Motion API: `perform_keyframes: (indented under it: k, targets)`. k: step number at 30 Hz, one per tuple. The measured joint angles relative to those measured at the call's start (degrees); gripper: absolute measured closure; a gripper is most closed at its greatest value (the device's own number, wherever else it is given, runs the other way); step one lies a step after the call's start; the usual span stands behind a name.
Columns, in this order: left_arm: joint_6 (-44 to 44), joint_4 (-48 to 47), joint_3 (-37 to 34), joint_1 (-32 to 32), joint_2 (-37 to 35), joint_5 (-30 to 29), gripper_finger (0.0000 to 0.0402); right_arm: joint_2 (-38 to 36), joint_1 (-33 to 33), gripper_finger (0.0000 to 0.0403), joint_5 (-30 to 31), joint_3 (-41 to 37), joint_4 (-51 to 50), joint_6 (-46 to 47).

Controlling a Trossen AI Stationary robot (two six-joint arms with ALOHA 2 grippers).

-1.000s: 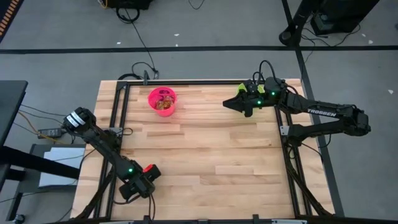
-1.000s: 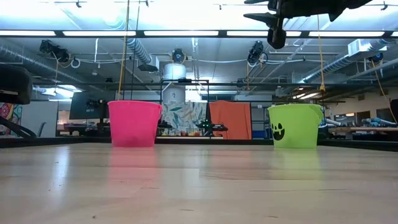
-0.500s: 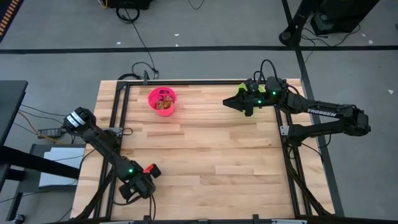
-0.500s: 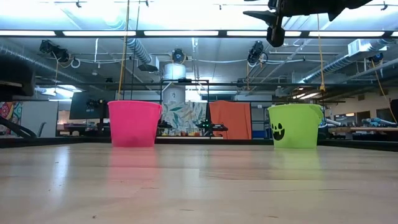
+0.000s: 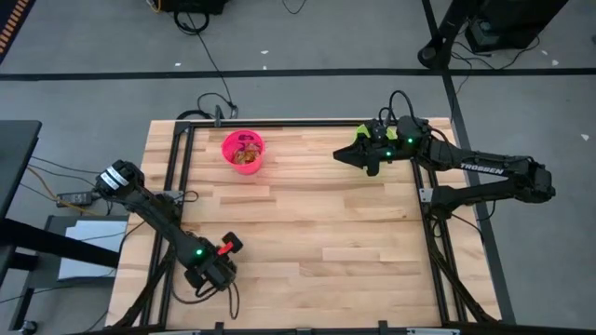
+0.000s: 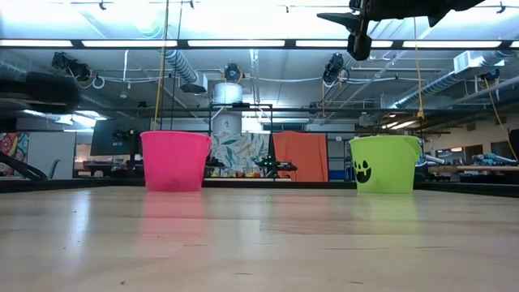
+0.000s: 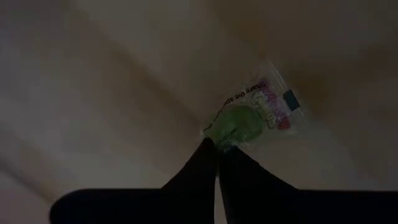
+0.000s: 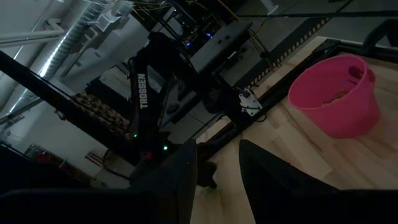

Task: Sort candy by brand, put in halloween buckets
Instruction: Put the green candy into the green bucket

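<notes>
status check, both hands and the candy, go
Left hand shut on a green candy, near table edge. Right hand open, raised by green bucket. Pink bucket holds candy. Nothing in the way.

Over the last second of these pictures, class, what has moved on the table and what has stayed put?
The left gripper, shut on a clear-wrapped green candy, has lifted and turned near the wooden table's front left. The right gripper, open above the lime green plastic bucket, barely moved. The hot pink plastic bucket of sweets stayed.
</notes>
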Motion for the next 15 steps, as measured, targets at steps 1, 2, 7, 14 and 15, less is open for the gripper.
perform_keyframes:
  k: [1,2,7,14,15]
  targets:
    - [0.0,-0.42,0.0,0.82,0.0,-0.36,0.0389,0.0,0.24,0.0271,0.0,0.0,-0.04,0.0]
    - [-0.03,-0.8,0.0,1.73,0.0,-0.43,0.0387,0.0,0.49,0.0271,0.0,0.0,-0.04,0.0]
    - [-3.13,-0.3,0.04,7.64,-1.02,-5.03,0.0386,0.0,2.0,0.0271,0.0,0.0,-0.06,-0.01]
    - [-10.13,9.79,3.29,19.89,-4.02,-14.37,0.0385,0.02,3.68,0.0271,1.4,0.0,-0.63,-0.13]
    - [-11.08,11.82,3.8,21.61,-4.48,-14.93,0.0385,0.02,3.89,0.0271,1.51,0.0,-0.76,-0.36]
